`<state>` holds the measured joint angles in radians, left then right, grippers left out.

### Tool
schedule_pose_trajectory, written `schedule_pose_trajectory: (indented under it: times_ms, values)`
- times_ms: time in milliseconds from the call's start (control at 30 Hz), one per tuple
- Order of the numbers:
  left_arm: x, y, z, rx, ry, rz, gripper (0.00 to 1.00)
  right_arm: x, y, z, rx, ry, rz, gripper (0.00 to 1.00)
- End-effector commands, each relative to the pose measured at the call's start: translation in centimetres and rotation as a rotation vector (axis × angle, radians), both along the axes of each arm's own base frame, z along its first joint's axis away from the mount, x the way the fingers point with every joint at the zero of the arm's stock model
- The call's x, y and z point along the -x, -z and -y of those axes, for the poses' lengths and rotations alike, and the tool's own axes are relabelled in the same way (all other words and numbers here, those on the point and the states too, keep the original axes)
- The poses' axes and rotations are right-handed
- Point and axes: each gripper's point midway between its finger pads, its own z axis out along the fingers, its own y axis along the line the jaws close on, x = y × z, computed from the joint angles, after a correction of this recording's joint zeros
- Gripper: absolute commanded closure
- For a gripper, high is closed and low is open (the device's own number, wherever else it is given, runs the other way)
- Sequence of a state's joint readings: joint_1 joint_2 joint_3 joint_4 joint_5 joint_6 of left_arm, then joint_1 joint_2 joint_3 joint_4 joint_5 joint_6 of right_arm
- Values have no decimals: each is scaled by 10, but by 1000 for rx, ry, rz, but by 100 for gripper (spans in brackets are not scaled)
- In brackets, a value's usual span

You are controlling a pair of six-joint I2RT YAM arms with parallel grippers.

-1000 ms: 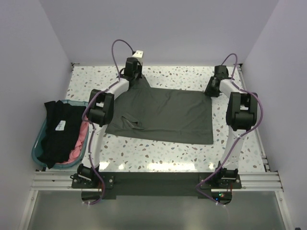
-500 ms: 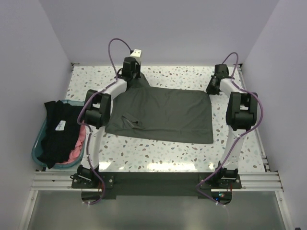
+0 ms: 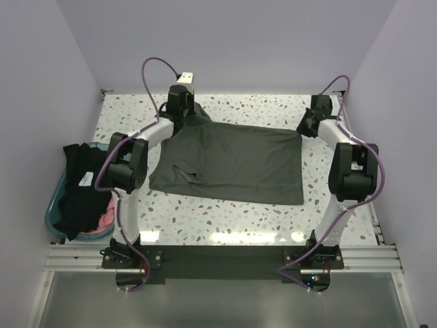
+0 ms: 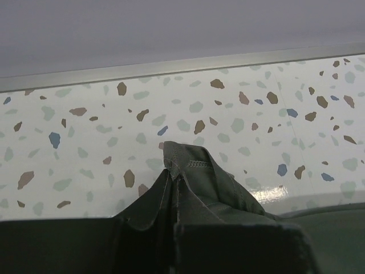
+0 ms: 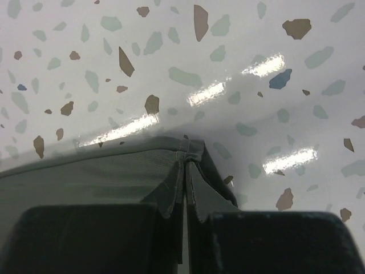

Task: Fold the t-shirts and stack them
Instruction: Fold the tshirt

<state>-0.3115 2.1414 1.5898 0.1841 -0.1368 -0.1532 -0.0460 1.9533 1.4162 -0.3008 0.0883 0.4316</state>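
A dark olive-green t-shirt (image 3: 232, 164) lies spread flat in the middle of the speckled table. My left gripper (image 3: 181, 115) is shut on its far left corner; in the left wrist view the hem (image 4: 188, 171) rises in a peak from my left gripper (image 4: 173, 225). My right gripper (image 3: 304, 127) is shut on the far right corner, and the right wrist view shows the folded hem (image 5: 188, 154) pinched in my right gripper (image 5: 186, 208). A black t-shirt (image 3: 78, 188) and a pink t-shirt (image 3: 106, 220) lie in a tub at the left.
The teal plastic tub (image 3: 52, 213) stands at the table's left edge, beside the left arm. White walls close in the table at the back and on both sides. A metal rail (image 3: 218, 256) runs along the near edge by the arm bases.
My right gripper has shut on the olive shirt's far right corner. Both arms' elbows have swung outward, and the shirt's far edge now lies drawn straighter between the two grippers.
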Motion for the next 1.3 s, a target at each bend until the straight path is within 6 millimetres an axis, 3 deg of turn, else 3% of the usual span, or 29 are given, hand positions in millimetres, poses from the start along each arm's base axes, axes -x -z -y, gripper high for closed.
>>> schedule_pose_trajectory:
  times_ms: [0, 33, 100, 133, 200, 233, 267, 333, 367, 433, 467, 533, 567, 600, 867, 967, 1000, 1033, 1067, 1167, 1267]
  values:
    - [6, -45, -8, 82, -54, 96, 100, -6, -41, 6, 8, 42, 132, 100]
    - [10, -50, -10, 91, -63, 100, 100, -1, -41, 5, 5, 44, 129, 100]
    - [21, -38, -14, 102, -85, 72, 100, 6, -40, 6, 1, 55, 126, 100]
    - [26, -46, -15, 113, -92, 82, 100, 13, -38, 5, -1, 57, 119, 100]
    - [39, -34, -20, 130, -119, 50, 100, 20, -34, 5, -9, 67, 113, 100]
    - [45, -42, -22, 141, -130, 60, 100, 28, -27, 4, -13, 70, 92, 100]
    - [54, -31, -25, 139, -143, 35, 100, 32, -30, 4, -14, 73, 98, 100]
    - [66, -36, -25, 168, -160, 35, 100, 45, -20, 4, -18, 93, 72, 100]
    - [75, -24, -30, 165, -176, 11, 100, 48, -25, 4, -21, 98, 85, 100]
    - [87, -30, -31, 188, -196, 17, 100, 59, -18, 5, -22, 111, 68, 100]
    - [95, -21, -34, 190, -213, -2, 100, 61, -21, 5, -25, 119, 77, 100]
    - [106, -25, -37, 201, -230, -1, 100, 72, -16, 5, -24, 126, 64, 100]
    - [115, -15, -41, 196, -241, -22, 100, 75, -16, 5, -25, 129, 63, 100]
    - [120, -22, -42, 218, -250, -13, 100, 80, -16, 5, -27, 135, 64, 100]
    - [169, 19, -56, 256, -327, -122, 100, 102, -9, -9, -101, 117, 60, 100]
    - [182, 33, -67, 257, -393, -166, 68, 111, -3, -19, -144, 91, 60, 77]
    - [185, 27, -67, 272, -390, -150, 47, 116, 2, -20, -150, 84, 52, 63]
    - [192, 31, -67, 291, -388, -151, 36, 117, -4, -22, -152, 72, 77, 57]
    - [196, 20, -69, 318, -385, -125, 27, 122, -2, -22, -149, 68, 75, 47]
    - [207, 10, -71, 338, -381, -110, 25, 125, -14, -23, -144, 47, 104, 42]
    - [203, 6, -69, 316, -378, -125, 26, 121, -26, -23, -117, 33, 115, 42]
